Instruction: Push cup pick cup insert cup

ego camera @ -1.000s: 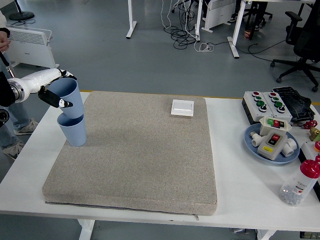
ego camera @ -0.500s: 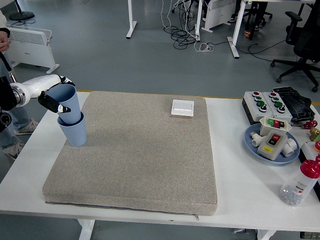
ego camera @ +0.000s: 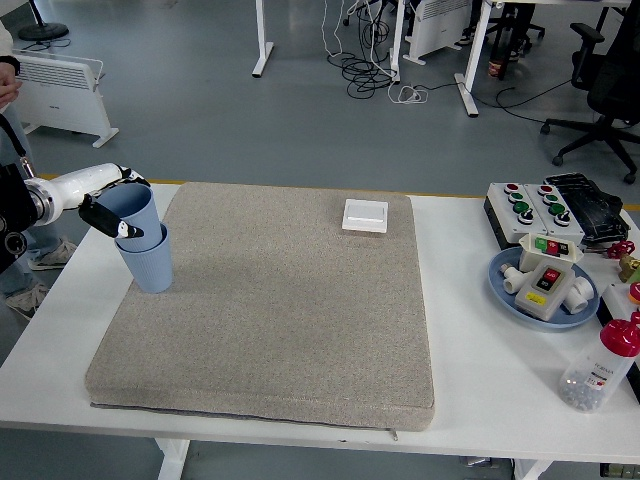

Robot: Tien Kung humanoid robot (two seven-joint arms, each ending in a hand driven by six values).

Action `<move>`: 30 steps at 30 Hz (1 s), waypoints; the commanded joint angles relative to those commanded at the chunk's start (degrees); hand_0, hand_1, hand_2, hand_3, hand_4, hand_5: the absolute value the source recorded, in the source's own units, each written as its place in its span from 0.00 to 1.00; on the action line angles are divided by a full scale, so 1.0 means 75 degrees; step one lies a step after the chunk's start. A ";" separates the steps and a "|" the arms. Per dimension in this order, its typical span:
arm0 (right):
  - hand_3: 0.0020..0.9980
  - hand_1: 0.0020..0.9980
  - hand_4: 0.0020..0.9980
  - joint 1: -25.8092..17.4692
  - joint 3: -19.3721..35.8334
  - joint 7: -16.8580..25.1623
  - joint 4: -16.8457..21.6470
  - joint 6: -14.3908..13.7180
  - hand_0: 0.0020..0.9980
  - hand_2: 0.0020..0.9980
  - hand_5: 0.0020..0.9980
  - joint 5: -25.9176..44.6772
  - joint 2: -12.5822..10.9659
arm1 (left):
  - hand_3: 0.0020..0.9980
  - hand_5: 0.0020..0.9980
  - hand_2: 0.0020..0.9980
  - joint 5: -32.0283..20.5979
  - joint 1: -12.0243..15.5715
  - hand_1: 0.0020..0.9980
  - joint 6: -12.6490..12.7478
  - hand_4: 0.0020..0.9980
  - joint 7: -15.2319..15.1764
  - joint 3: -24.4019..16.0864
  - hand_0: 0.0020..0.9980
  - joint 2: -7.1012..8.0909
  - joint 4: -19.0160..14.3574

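Two light blue cups are nested at the left edge of the grey mat [ego camera: 270,310]. The lower cup [ego camera: 150,268] stands upright on the mat. The upper cup [ego camera: 136,212] sits inside it, leaning a little to the left, with most of its body above the lower cup's rim. My left hand [ego camera: 112,205], white with black fingers, comes in from the left edge and its fingers are wrapped around the upper cup. My right arm is out of view.
A small white square switch [ego camera: 365,215] lies at the mat's far edge. At the table's right stand a button box [ego camera: 545,205], a blue plate [ego camera: 510,290] with switch parts and a red-capped bottle [ego camera: 600,368]. A person stands at the far left edge.
My left hand has lowered the upper cup further into the lower cup; it now sits deeper than a second ago. The lower cup has stayed in place.
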 joint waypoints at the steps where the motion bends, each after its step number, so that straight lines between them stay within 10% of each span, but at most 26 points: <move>1: 0.63 0.72 0.31 0.0000 0.0002 0.0000 0.0000 -0.0001 0.78 0.73 0.58 -0.0002 0.0001 | 0.71 0.35 0.92 -0.0023 0.0006 0.82 0.0004 0.85 -0.0017 -0.0003 0.81 -0.0008 0.0003; 2: 0.63 0.72 0.31 -0.0001 0.0004 0.0000 0.0000 0.0000 0.78 0.73 0.58 -0.0005 0.0001 | 0.71 0.35 0.92 -0.0041 0.0010 0.82 0.0005 0.85 -0.0024 -0.0004 0.81 -0.0013 0.0005; 3: 0.63 0.72 0.31 -0.0001 0.0009 0.0000 0.0000 0.0001 0.78 0.73 0.58 -0.0014 0.0001 | 0.82 0.55 1.00 -0.0074 0.0015 0.90 0.0002 0.98 -0.0028 -0.0003 0.90 -0.0023 0.0005; 20: 0.63 0.72 0.31 0.0012 0.0012 0.0006 0.0000 0.0007 0.78 0.73 0.58 -0.0002 -0.0006 | 0.92 0.63 1.00 -0.0063 0.0187 0.98 0.0552 1.00 -0.0743 -0.0407 0.97 -0.0029 0.0051; 21: 0.63 0.72 0.31 0.0011 0.0016 0.0006 0.0000 0.0007 0.78 0.73 0.58 -0.0007 -0.0007 | 0.77 0.60 0.88 -0.0020 0.0248 0.80 0.0690 0.81 -0.0910 -0.0543 0.82 0.0002 -0.0032; 26: 0.63 0.72 0.31 0.0009 0.0064 0.0012 0.0000 0.0006 0.78 0.73 0.58 -0.0046 -0.0025 | 0.77 0.60 0.88 -0.0595 0.0941 0.80 0.1629 0.81 -0.2019 -0.1724 0.82 0.0205 -0.0682; 27: 0.63 0.72 0.31 0.0010 0.0072 0.0014 0.0000 0.0007 0.78 0.73 0.58 -0.0056 -0.0029 | 0.48 0.59 0.52 -0.0755 0.1134 0.53 0.1813 0.64 -0.2257 -0.2014 0.48 0.0247 -0.0869; 30: 0.63 0.72 0.31 0.0004 0.0120 0.0015 0.0000 0.0004 0.78 0.73 0.58 -0.0099 -0.0039 | 0.48 0.59 0.52 -0.1384 0.1855 0.53 0.2219 0.64 -0.2601 -0.2931 0.48 0.0366 -0.1554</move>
